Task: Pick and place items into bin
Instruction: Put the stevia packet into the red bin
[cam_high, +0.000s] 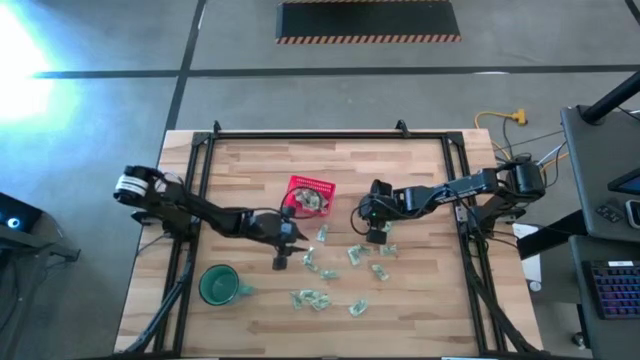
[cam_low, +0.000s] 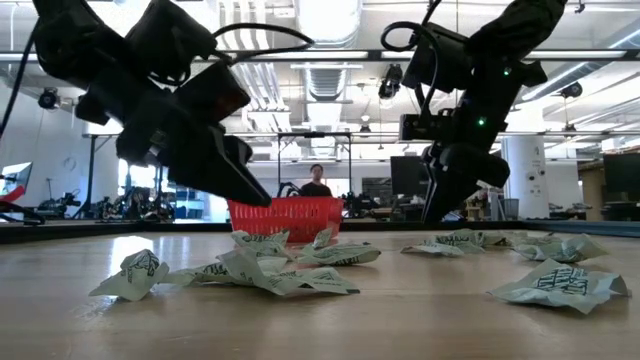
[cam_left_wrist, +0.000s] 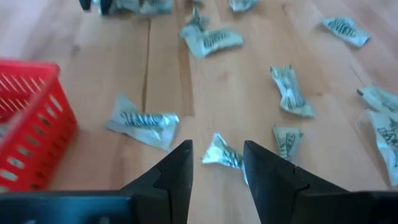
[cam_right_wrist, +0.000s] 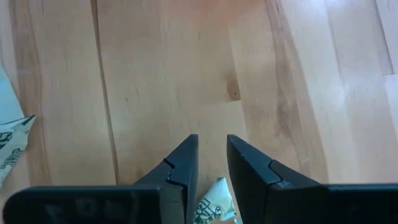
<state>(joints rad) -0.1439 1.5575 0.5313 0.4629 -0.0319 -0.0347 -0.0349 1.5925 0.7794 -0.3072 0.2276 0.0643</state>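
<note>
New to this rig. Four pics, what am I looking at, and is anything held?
Two dark robot arms work at a wooden table. One picture looks straight down, one looks level across the tabletop, and two come from cameras on the arms' wrists. Scattered on the wood are small green-and-white wrapped pieces, a red basket with some pieces already inside, and a green mug. The left gripper is open, fingers on either side of one piece, not closed on it. The right gripper has its fingers close together with a piece between them; whether it is gripped yet is unclear.
</note>
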